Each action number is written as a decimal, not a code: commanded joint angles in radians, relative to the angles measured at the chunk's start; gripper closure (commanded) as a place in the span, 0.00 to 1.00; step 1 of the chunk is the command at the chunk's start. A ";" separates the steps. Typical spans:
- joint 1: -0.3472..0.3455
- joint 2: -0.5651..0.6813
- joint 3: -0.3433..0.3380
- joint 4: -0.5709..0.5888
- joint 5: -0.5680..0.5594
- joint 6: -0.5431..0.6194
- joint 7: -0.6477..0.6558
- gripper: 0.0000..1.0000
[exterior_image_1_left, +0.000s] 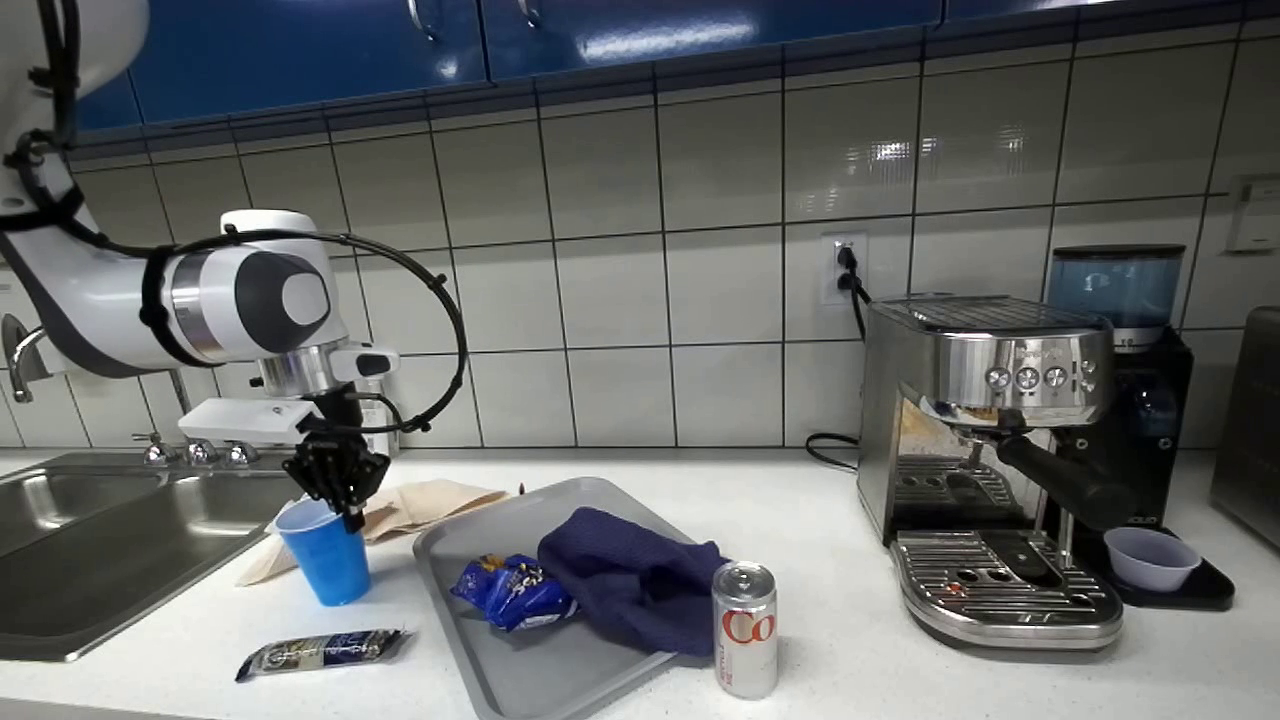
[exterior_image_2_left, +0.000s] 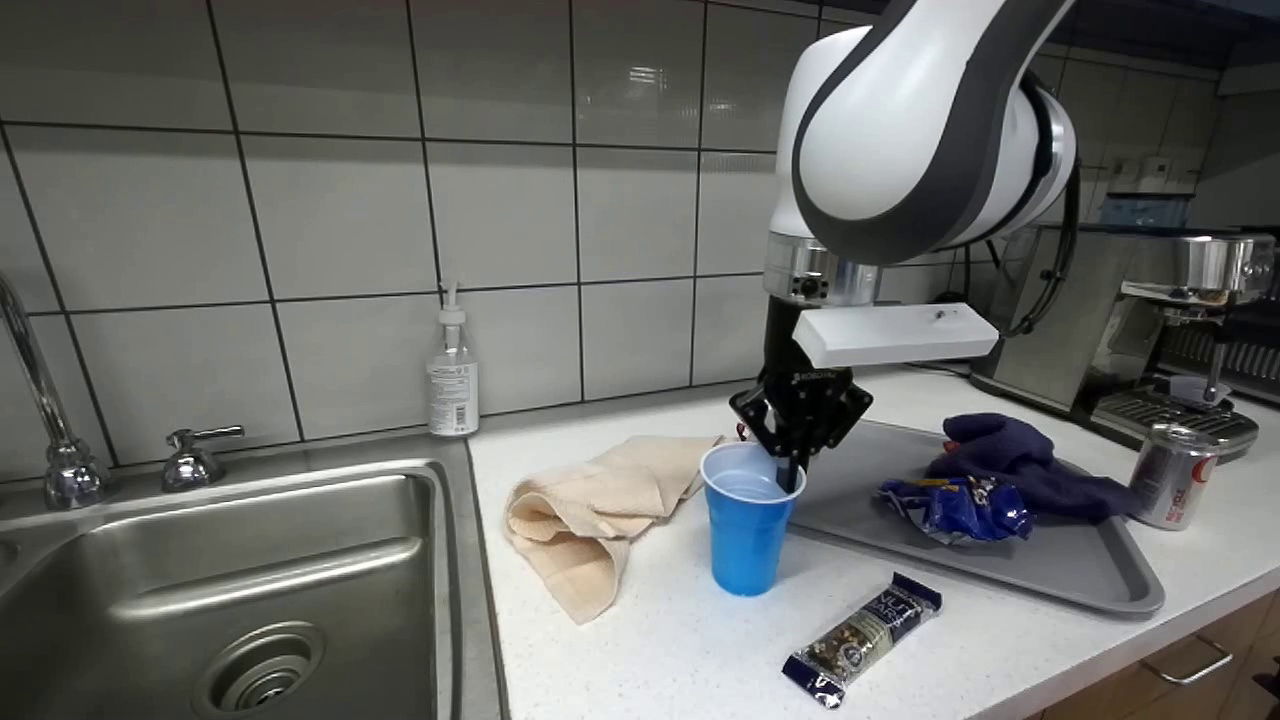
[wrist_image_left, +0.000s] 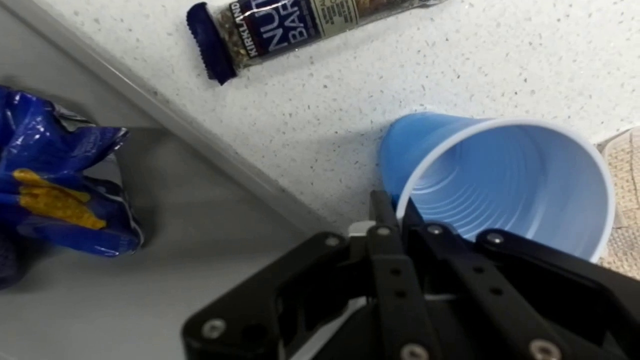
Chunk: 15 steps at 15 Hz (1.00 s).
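A blue plastic cup (exterior_image_1_left: 328, 562) with a white rim stands on the counter in both exterior views. My gripper (wrist_image_left: 398, 209) points down at the cup's edge, pinching the wall: in the wrist view one finger (wrist_image_left: 383, 206) is outside and the other inside the rim. The cup's interior (wrist_image_left: 505, 170) looks empty. In an exterior view the fingers (exterior_image_2_left: 789, 474) meet the cup (exterior_image_2_left: 745, 545) on its tray side. A wrapped nut bar (exterior_image_2_left: 862, 640) lies on the counter close by. Behind the cup, a tan cloth (exterior_image_2_left: 600, 505) is crumpled.
Beside the cup, a grey tray (exterior_image_1_left: 560, 672) bears a blue snack bag (exterior_image_1_left: 515, 592) and a navy cloth (exterior_image_1_left: 630, 580). A soda can (exterior_image_1_left: 745, 630) stands at the tray's edge. The sink (exterior_image_2_left: 462, 580), a soap bottle (exterior_image_2_left: 453, 385) and an espresso machine (exterior_image_1_left: 1000, 400) are farther off.
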 joint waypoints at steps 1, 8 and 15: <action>-0.011 -0.021 0.010 -0.008 0.007 0.007 -0.008 0.99; -0.046 -0.108 0.034 0.001 0.222 -0.040 -0.143 0.99; -0.103 -0.119 -0.008 0.074 0.323 -0.107 -0.146 0.99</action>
